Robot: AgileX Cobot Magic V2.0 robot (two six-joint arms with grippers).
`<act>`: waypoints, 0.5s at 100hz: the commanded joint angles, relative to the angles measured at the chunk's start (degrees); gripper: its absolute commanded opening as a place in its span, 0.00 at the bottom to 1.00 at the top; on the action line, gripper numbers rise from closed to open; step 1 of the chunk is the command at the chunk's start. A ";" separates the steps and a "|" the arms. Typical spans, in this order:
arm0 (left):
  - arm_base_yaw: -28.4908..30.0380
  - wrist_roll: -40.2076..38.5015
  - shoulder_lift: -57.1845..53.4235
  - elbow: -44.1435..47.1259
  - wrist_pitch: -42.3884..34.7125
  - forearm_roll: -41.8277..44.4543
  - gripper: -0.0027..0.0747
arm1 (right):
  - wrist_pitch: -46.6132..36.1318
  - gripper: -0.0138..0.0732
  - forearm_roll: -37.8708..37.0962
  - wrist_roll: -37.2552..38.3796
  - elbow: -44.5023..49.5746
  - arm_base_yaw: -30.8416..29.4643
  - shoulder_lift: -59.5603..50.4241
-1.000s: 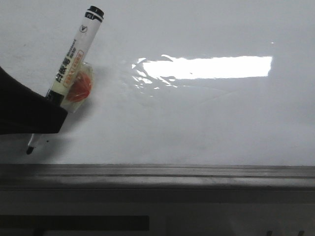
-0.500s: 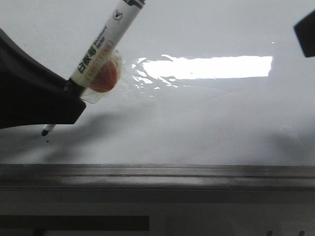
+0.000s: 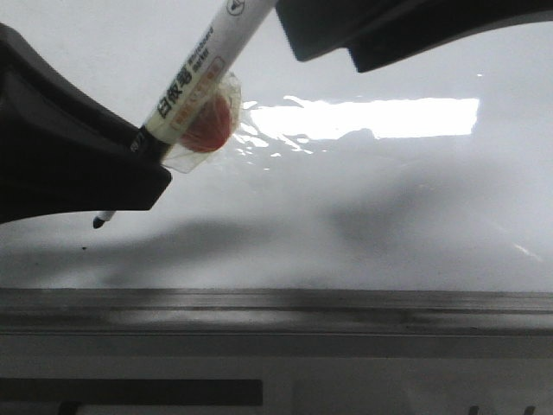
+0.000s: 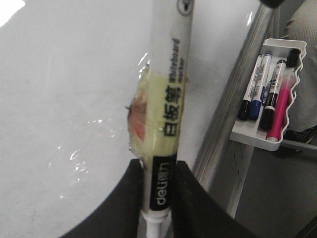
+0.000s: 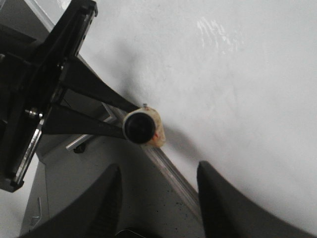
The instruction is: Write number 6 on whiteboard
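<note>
Glossy whiteboard (image 3: 363, 216) | left gripper (image 4: 157, 208) clamps marker (image 3: 194, 82) | right gripper (image 5: 158, 193) spread

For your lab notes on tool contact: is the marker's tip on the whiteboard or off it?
Off. In the front view the marker tip hangs above the whiteboard, clear of the small black dot, with the left gripper jaws clamped on the barrel.

Glossy whiteboard (image 3: 363, 225) bears only a black dot (image 3: 83, 248).
</note>
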 commanded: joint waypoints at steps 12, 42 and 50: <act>-0.43 -0.03 -0.73 -1.90 -4.81 -0.04 0.01 | -3.08 0.51 2.90 -0.62 -5.03 1.37 3.32; -0.43 -0.03 -0.73 -1.90 -4.81 -0.04 0.01 | -6.94 0.51 2.90 -0.93 -6.59 4.14 7.43; -0.43 -0.03 -0.73 -1.90 -4.81 -0.04 0.01 | -7.93 0.50 2.90 -0.93 -6.59 4.14 7.43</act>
